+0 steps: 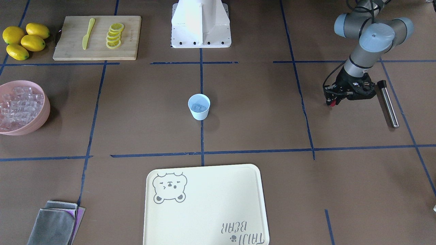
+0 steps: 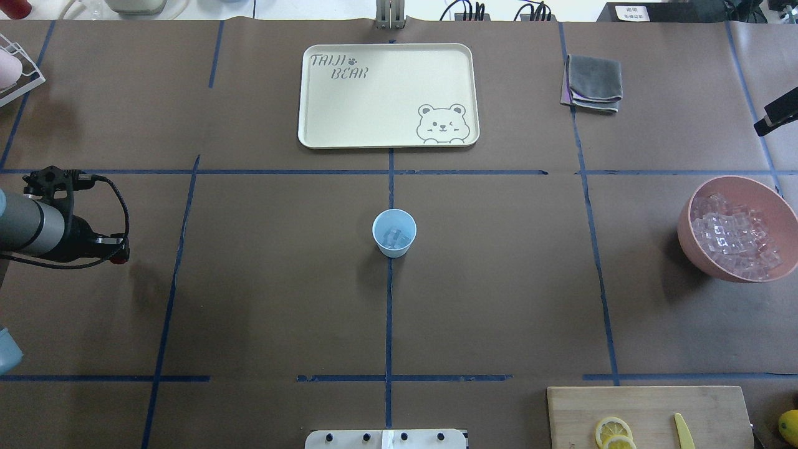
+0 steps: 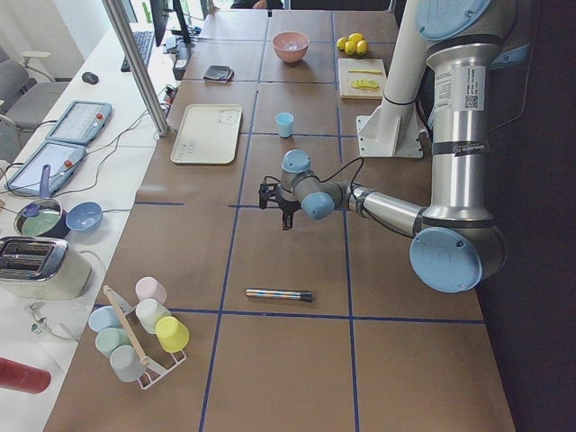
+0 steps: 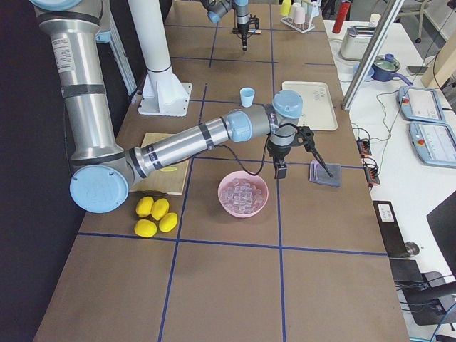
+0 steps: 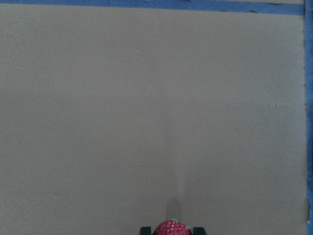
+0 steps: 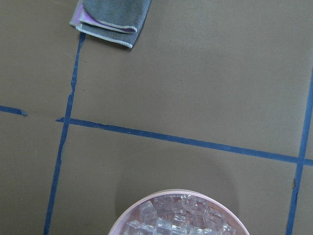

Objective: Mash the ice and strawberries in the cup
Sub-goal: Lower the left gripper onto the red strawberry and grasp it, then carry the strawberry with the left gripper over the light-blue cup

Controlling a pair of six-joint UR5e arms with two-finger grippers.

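Strawberry (image 5: pixel 169 228), likely soft and easily bruised, sits pinched in the left pincer (image 1: pixel 332 102), well left of the cup (image 2: pixel 394 232); hard, slippery ice (image 2: pixel 395 237) lies inside it. The right pincer's opening I cannot tell.

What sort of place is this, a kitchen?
Probably a robotics lab staged as a drinks counter: the robot's left arm and right arm stand at a table gridded with blue tape, tablets sit on a side bench, and the left gripper holds a strawberry.

Four lemons (image 1: pixel 33 43), one blue cup (image 1: pixel 199 114), one strawberry (image 5: pixel 171 228), one pink bowl (image 1: pixel 34 127), one tray (image 1: pixel 211 211), one cutting board (image 1: pixel 68 44), one knife (image 1: pixel 88 34).
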